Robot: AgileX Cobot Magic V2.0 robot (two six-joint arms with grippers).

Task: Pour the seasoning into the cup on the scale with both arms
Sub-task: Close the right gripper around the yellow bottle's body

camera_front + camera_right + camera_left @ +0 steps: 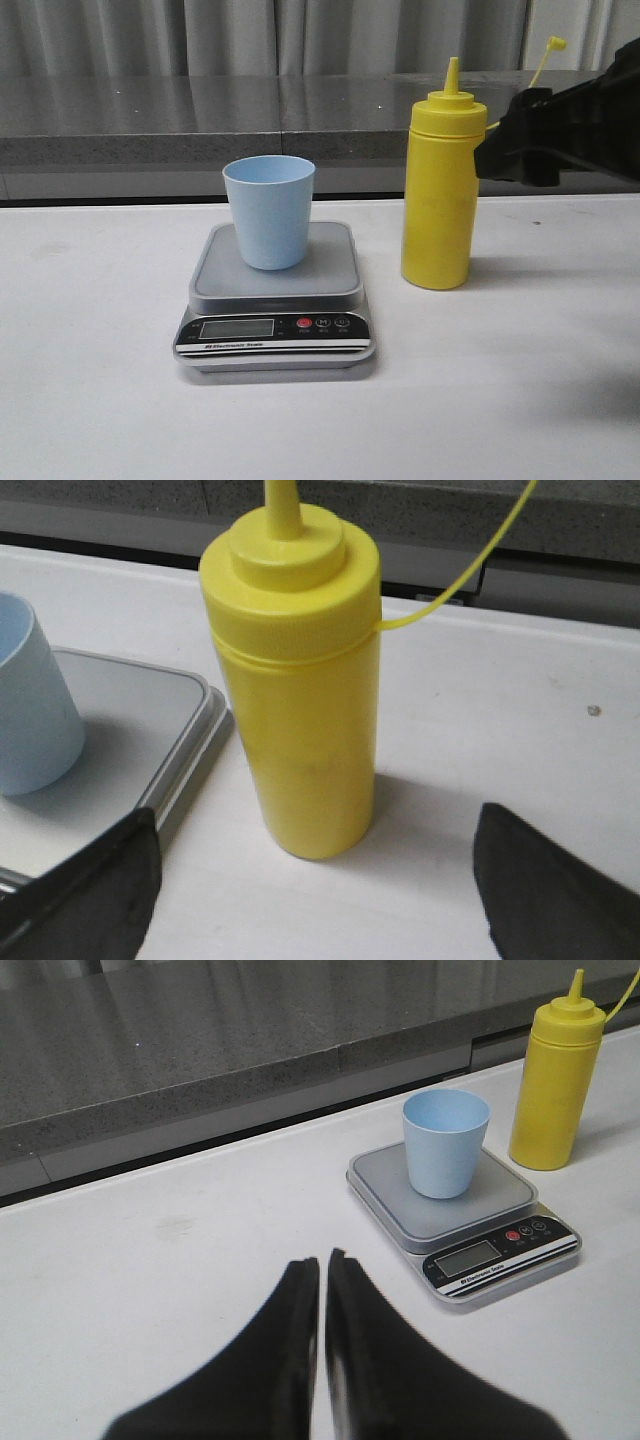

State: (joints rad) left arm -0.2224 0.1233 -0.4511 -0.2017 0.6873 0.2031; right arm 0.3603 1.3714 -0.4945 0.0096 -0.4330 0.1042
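The yellow seasoning bottle (440, 200) stands upright on the white table, just right of the scale (330, 262). Its tethered cap (556, 43) hangs off on a thin strap. The pale blue cup (268, 215) stands upright on the scale's platform. My right gripper (505, 145) hovers beside the bottle's upper right. In the right wrist view it (315, 812) is wide open, with the bottle (300, 700) ahead between the fingers, untouched. My left gripper (322, 1258) is shut and empty over bare table, away from the scale (490, 1255), the cup (445, 1145) and the bottle (555, 1090).
A grey stone ledge (200, 120) runs along the back of the table, with curtains behind it. The cup (30, 710) and the scale's edge (150, 730) lie close beside one of the right fingers (110, 880).
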